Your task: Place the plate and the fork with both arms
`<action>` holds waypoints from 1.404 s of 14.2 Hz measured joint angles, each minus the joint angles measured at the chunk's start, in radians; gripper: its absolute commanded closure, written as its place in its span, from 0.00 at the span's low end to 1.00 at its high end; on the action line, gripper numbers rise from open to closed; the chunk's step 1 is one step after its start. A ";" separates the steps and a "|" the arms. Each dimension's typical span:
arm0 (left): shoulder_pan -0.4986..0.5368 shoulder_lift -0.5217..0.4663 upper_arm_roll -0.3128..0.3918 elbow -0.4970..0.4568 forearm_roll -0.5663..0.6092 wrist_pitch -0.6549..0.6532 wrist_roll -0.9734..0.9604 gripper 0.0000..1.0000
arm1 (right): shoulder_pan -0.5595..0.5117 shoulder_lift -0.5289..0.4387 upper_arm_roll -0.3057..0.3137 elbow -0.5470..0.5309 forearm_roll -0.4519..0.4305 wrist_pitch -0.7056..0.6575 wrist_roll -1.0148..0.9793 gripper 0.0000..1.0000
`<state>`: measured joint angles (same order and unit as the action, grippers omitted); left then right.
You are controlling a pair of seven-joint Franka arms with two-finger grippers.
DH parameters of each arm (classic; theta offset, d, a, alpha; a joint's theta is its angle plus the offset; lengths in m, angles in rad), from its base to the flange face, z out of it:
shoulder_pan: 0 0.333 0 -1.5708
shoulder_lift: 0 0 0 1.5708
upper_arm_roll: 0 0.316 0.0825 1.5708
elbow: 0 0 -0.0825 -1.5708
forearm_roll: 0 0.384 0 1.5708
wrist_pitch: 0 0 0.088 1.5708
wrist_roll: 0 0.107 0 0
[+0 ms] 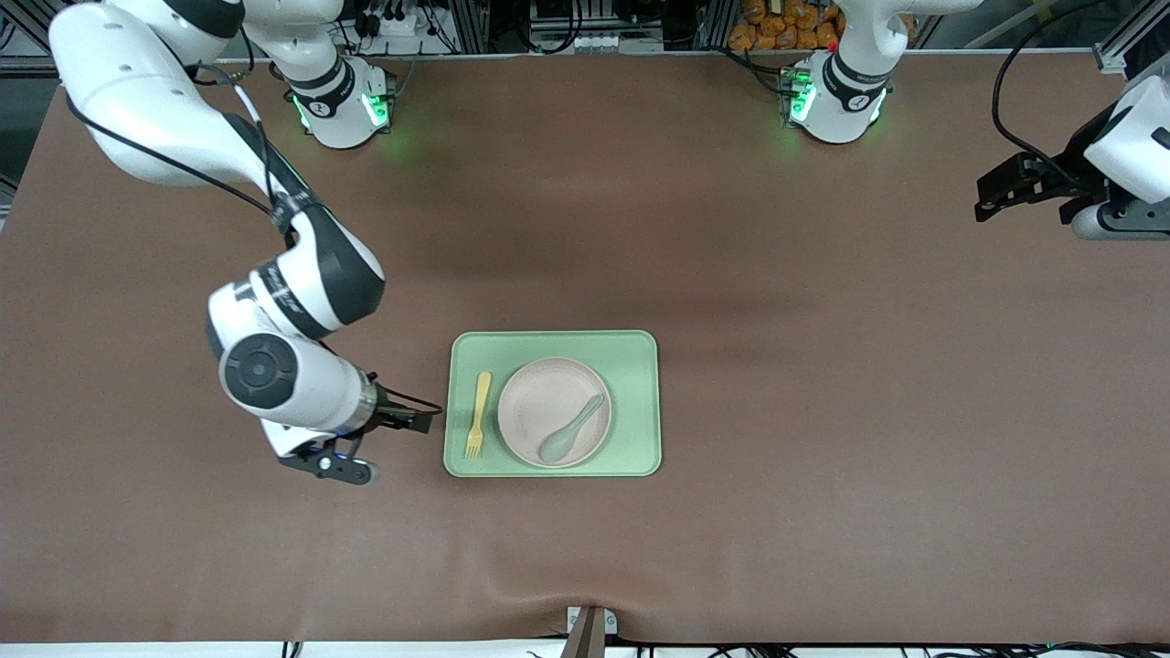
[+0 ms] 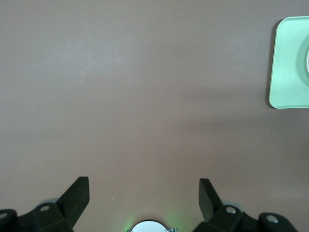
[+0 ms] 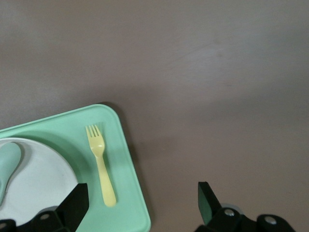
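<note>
**A:** What do the fingers show?

**B:** The right gripper (image 1: pixel 430 419) moves well above bare mat just beside the tray (image 1: pixel 640 402), at the right arm's end; its fingers (image 3: pixel 75 203) are spread wide with nothing between them. The left gripper (image 1: pixel 1001 194) waits over the mat at the left arm's end, well apart from the tray, its fingers (image 2: pixel 77 195) likewise parted and empty.

**A:** And the task's things?

**B:** The fork (image 1: pixel 477 414) lies flat on the tray, beside the plate (image 1: pixel 539 402) on the side toward the right arm, tines pointing toward the front camera. The plate sits near the tray's middle; a spoon (image 1: pixel 572 429) rests in it.

**A:** How would they handle?

**B:** The fork looks like light, stiff plastic, thin and lying flush, so it probably slips easily; the handle's middle is the likely hold, jaws across its width. The plate appears rigid, matte and shallow; its raised rim is the only hold, and tilting it would likely shed the spoon.
</note>
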<state>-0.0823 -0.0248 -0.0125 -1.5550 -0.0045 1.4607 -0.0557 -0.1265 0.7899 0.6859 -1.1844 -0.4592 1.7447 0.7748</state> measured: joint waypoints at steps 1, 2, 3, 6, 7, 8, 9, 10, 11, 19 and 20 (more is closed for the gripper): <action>0.000 0.000 0.000 0.000 0.000 0.000 0.000 0.00 | 0.001 -0.016 0.004 0.030 0.000 -0.061 0.000 0.00; 0.000 0.000 0.000 0.000 0.000 0.000 0.000 0.00 | 0.002 -0.029 0.008 0.065 0.006 -0.126 -0.007 0.00; 0.000 0.000 0.000 0.000 0.000 0.000 0.000 0.00 | 0.003 -0.037 0.010 0.101 0.024 -0.188 -0.031 0.00; 0.000 0.000 0.000 0.001 0.000 0.000 0.000 0.00 | 0.002 -0.059 -0.022 0.206 0.086 -0.298 -0.165 0.00; 0.000 0.000 0.000 0.001 0.000 0.000 0.000 0.00 | 0.003 -0.076 -0.049 0.226 0.092 -0.310 -0.216 0.00; 0.000 0.000 0.000 0.001 0.000 0.000 0.000 0.00 | 0.005 -0.102 -0.085 0.238 0.102 -0.316 -0.284 0.00; 0.000 0.000 0.000 0.001 0.000 0.000 0.000 0.00 | 0.009 -0.133 -0.127 0.244 0.123 -0.320 -0.358 0.00; 0.000 0.000 0.000 0.001 0.000 0.000 0.000 0.00 | 0.015 -0.163 -0.176 0.247 0.159 -0.322 -0.408 0.00; 0.000 0.000 0.000 0.001 0.000 0.000 0.000 0.00 | 0.024 -0.195 -0.237 0.247 0.213 -0.324 -0.439 0.00; 0.000 0.000 0.000 0.002 0.000 0.000 0.000 0.00 | 0.105 -0.396 -0.657 0.234 0.450 -0.448 -0.660 0.00; 0.001 0.000 0.001 0.002 0.000 0.000 0.000 0.00 | 0.105 -0.418 -0.662 0.201 0.450 -0.437 -0.660 0.00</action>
<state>-0.0818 -0.0247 -0.0118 -1.5528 -0.0045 1.4608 -0.0556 -0.0214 0.3722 0.0241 -0.9836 -0.0093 1.3078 0.1146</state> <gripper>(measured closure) 0.000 0.000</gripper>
